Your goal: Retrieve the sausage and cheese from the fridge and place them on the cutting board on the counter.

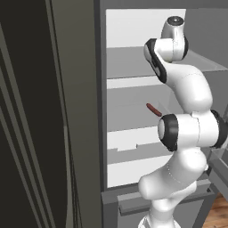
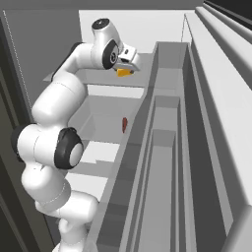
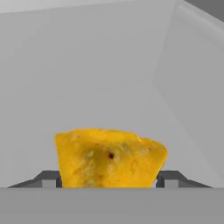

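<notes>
Gripping one cheese wedge, claw clamped on it, one sausage on fridge shelf

cheese base hidden, hand mostly hidden

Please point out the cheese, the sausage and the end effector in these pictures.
cheese (image 3: 109, 159), hand view, middle of its yellow face.
sausage (image 1: 154, 109), left base view, middle of the reddish cylinder.
end effector (image 3: 109, 180), hand view, midway between the two fingertips, with the cheese between them.
</notes>
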Robot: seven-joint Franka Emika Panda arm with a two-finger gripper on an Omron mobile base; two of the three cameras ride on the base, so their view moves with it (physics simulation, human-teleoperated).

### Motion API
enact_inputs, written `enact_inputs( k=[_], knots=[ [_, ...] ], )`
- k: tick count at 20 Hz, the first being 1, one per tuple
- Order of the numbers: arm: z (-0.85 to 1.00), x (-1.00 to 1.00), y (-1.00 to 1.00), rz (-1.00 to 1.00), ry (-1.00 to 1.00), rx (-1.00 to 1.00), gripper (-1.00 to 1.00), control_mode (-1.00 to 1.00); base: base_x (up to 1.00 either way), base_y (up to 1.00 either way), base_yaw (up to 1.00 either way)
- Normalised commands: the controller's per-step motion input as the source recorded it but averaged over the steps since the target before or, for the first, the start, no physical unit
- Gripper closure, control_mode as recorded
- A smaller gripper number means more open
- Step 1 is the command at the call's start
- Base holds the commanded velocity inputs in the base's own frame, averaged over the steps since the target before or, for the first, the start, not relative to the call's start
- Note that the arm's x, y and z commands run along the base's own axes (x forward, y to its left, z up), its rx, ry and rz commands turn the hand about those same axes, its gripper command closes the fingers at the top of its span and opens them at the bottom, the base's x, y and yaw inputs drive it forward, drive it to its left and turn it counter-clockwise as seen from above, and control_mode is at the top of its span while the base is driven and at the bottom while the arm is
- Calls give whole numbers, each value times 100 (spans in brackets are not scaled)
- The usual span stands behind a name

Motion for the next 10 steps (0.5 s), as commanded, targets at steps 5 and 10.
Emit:
enact_inputs(
  k=[5, 10],
  knots=[
    [-33, -29, 0, 0, -20, 2, 100, -100, 0, 0, 0],
    [-2, -61, 0, 1, -30, -1, 100, -100, 0, 0, 0]
  ],
)
